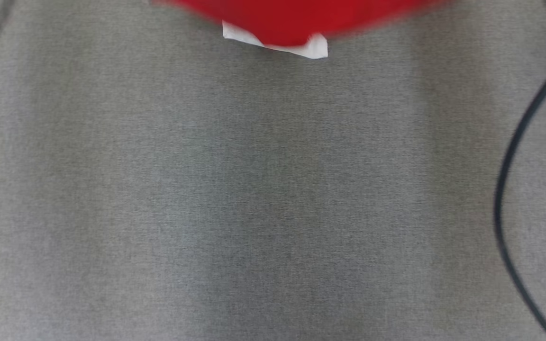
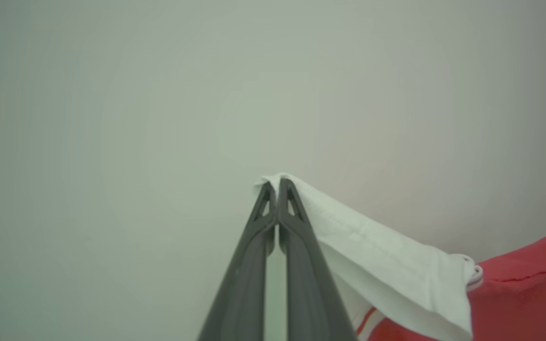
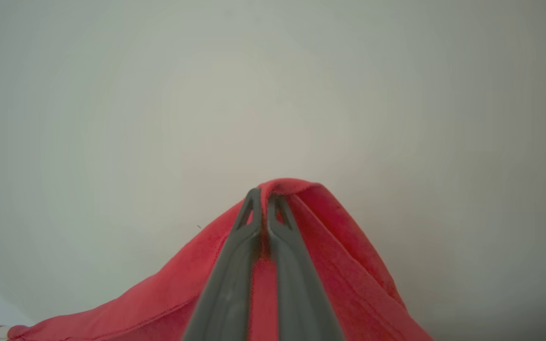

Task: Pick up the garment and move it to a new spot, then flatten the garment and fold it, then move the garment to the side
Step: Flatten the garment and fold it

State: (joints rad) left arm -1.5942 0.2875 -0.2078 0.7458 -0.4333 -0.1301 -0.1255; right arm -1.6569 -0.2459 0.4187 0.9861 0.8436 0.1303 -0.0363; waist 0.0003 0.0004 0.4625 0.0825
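- The garment [image 1: 296, 19] is red with a white edge [image 1: 273, 43]. In the head view it shows blurred at the top centre of the frame, over the grey table [image 1: 254, 199]. Whether its lower edge touches the surface cannot be told.
- It looks light, soft and limp. It drapes in folds off each grip and has no stiffness of its own, so it will likely sag between two holds and bunch if given slack.
- The left gripper [image 2: 277, 187] is closed tight at the centre of the left wrist view, its tips pinching a corner of the white edge. From there the cloth trails to the lower right, where it turns red.
- The right gripper [image 3: 262, 196] is also closed, pinching a peak of red cloth at the centre of the right wrist view. The fabric falls away toward both lower corners.
- The best holds are probably hems, corners or seams, where the cloth is doubled and less likely to slip. Two grips set well apart should help it spread flat when laid down.
- A pinch this near the very tip could slip under a tug.
- A black cable [image 1: 505, 189] loops down the right edge of the head view and could snag the garment.
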